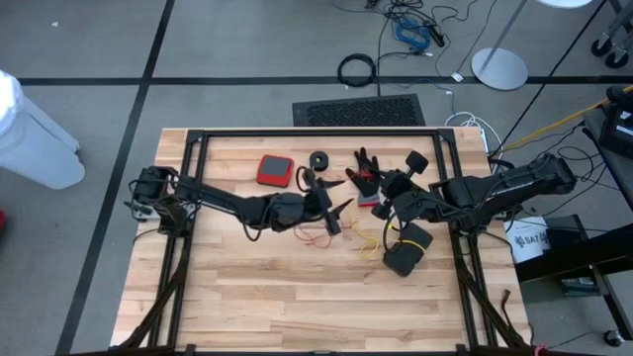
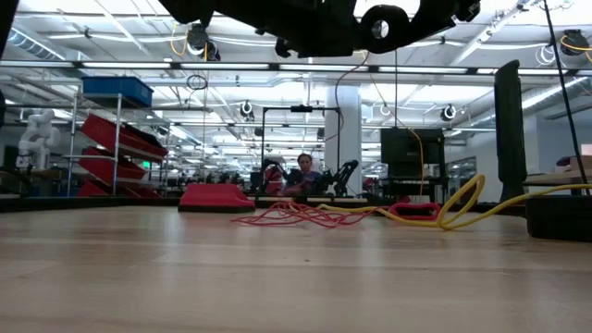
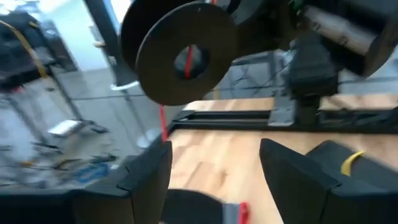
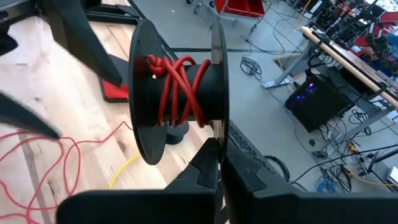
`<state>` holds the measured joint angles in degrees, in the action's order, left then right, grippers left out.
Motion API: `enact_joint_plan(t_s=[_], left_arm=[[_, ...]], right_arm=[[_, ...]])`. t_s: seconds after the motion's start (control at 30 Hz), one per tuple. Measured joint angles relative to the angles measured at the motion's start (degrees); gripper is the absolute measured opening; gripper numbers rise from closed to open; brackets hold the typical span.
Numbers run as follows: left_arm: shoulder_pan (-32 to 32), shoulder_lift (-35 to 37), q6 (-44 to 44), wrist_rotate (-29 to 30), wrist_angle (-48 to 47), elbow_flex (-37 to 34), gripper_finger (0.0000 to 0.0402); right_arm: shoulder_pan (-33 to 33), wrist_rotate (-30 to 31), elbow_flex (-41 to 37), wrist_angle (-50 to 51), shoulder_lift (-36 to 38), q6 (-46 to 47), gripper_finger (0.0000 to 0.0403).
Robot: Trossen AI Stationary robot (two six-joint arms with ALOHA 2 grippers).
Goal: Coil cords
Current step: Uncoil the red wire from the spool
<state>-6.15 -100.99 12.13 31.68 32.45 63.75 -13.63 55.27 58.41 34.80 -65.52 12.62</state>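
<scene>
the right gripper (image 4: pixel 217 168) is clenched on a black reel (image 4: pixel 177 90) wound with red cord (image 4: pixel 177 87), above loose red cord (image 1: pixel 315 235) on the table (image 1: pixel 297 297). the left gripper (image 1: pixel 331 203) beside the reel hangs released.

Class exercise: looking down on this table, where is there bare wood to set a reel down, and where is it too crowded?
The near half of the table, below both arms, is bare wood. So is the far-left corner, beside the red pad. The middle is crowded: loose red cord and yellow cord lie there, between the left gripper and the right gripper, with the black glove behind.
</scene>
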Motion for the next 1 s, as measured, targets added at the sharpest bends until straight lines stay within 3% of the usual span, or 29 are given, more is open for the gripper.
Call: enact_joint_plan(t_s=[0.2, 0.5, 0.67, 1.0], left_arm=[[-0.8, -0.1, 7.0, 6.6, 1.6, 0.0, 0.0222], [3.0, -1.6, 3.3, 1.8, 2.4, 0.0, 0.0215], [3.1, -2.8, 3.3, 2.6, 3.4, 0.0, 0.0212], [2.3, -2.8, 5.3, 5.1, 3.1, 0.0, 0.0138]], right_arm=[[0.0, -1.1, 0.0, -0.1, 0.0, 0.2, 0.0000], [0.0, -4.0, 0.0, -5.1, -1.0, -0.6, 0.0000], [0.0, -4.7, 0.0, -5.9, -2.8, -1.5, 0.0000], [0.0, -4.6, 0.0, -5.8, -3.1, -1.8, 0.0000]])
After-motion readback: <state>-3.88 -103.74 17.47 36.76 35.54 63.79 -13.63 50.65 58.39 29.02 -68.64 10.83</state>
